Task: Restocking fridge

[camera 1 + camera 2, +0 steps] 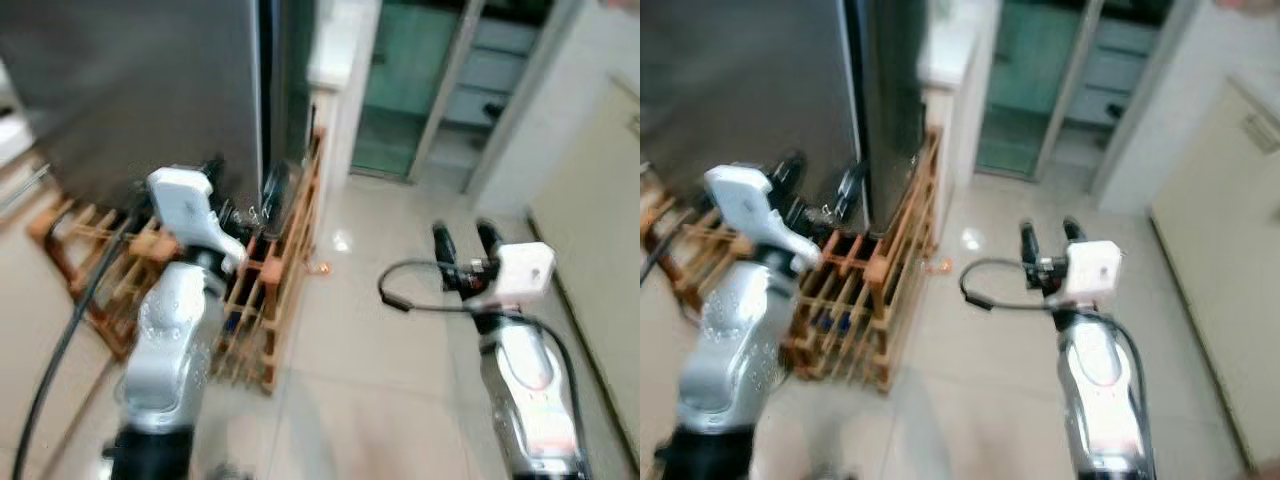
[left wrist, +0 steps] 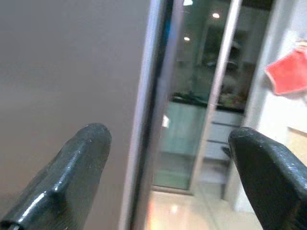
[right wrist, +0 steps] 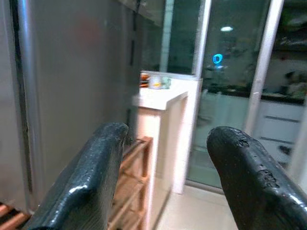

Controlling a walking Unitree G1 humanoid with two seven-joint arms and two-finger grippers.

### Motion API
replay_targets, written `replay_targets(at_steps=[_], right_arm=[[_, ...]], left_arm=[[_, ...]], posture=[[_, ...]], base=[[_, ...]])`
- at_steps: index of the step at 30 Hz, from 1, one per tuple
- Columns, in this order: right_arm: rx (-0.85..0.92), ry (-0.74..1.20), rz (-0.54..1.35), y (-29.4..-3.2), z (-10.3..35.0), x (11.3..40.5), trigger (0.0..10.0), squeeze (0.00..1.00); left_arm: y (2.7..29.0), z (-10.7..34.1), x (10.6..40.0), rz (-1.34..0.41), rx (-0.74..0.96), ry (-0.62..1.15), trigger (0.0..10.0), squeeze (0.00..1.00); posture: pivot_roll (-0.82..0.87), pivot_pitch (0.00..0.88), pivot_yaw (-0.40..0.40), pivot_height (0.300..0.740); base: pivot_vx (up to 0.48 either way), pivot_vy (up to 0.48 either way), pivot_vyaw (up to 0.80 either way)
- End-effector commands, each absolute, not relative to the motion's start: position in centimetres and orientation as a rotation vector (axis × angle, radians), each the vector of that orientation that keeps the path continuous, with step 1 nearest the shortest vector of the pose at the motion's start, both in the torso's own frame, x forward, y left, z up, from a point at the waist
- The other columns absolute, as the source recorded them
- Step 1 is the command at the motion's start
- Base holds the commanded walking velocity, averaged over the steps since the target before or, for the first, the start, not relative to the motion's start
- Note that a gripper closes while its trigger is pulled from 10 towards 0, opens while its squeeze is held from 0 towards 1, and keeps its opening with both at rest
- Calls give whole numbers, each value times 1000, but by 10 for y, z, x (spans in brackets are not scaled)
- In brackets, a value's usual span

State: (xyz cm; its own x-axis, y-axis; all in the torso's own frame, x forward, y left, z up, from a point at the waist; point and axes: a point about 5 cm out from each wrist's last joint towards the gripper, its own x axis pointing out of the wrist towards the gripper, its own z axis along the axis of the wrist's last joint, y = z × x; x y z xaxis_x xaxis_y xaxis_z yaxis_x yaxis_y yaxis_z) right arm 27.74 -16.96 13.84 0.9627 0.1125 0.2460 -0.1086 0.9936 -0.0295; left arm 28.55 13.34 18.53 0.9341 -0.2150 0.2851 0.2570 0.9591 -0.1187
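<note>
The fridge (image 1: pixel 140 90) is the biggest thing ahead: a tall grey steel block filling the upper left of the head views, its door shut, with a dark vertical seam along its right edge. The surface is plain and matte, and the picture is blurred. At its foot, hard against the front and the right corner, stands a low wooden rack (image 1: pixel 270 290) of slatted orange-brown cells, some holding dark shapes too blurred to name. Right of the fridge is a white counter (image 3: pixel 160 98) with small jars on top, then a glass door (image 1: pixel 420 90) with pale frames, and a cream wall (image 1: pixel 590 210) on the far right. The floor (image 1: pixel 370 340) is pale glossy tile.

The left arm (image 1: pixel 175 340) is raised and bent, silver, with its white wrist block up near the fridge's lower front. The left gripper (image 2: pixel 168 182) points at the fridge's right edge, just short of it, fingers spread wide with nothing between them.

The right arm (image 1: pixel 525 380) reaches forward over the bare floor, well apart from the fridge, a black cable looping from its wrist. The right gripper (image 1: pixel 463 238) points ahead towards the counter, fingers parted and empty.
</note>
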Motion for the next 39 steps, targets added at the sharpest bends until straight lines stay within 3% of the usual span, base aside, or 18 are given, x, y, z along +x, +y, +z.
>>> replay_targets(at_steps=[1,8,22,32,39], right_arm=[[-22,-269,111,-169,145,283,10000,0],[-26,-236,141,-165,141,289,10000,0],[19,-165,181,-149,122,284,10000,0],[29,-132,173,-147,114,284,10000,0],[40,-97,176,-147,107,282,10000,0]], left_arm=[[135,190,288,-231,-142,-280,10000,0],[131,196,297,-241,-129,-286,10000,0],[153,229,314,-210,-32,-404,10000,0],[113,223,309,-372,-57,-314,10000,0],[109,210,301,-400,-55,-239,10000,0]], posture=[[-3,0,-48,740],[-7,0,-43,740],[-9,0,-50,740],[-15,0,-41,740],[0,0,-53,740]], base=[[480,0,0],[480,0,0],[0,0,0],[0,0,0],[0,0,0]])
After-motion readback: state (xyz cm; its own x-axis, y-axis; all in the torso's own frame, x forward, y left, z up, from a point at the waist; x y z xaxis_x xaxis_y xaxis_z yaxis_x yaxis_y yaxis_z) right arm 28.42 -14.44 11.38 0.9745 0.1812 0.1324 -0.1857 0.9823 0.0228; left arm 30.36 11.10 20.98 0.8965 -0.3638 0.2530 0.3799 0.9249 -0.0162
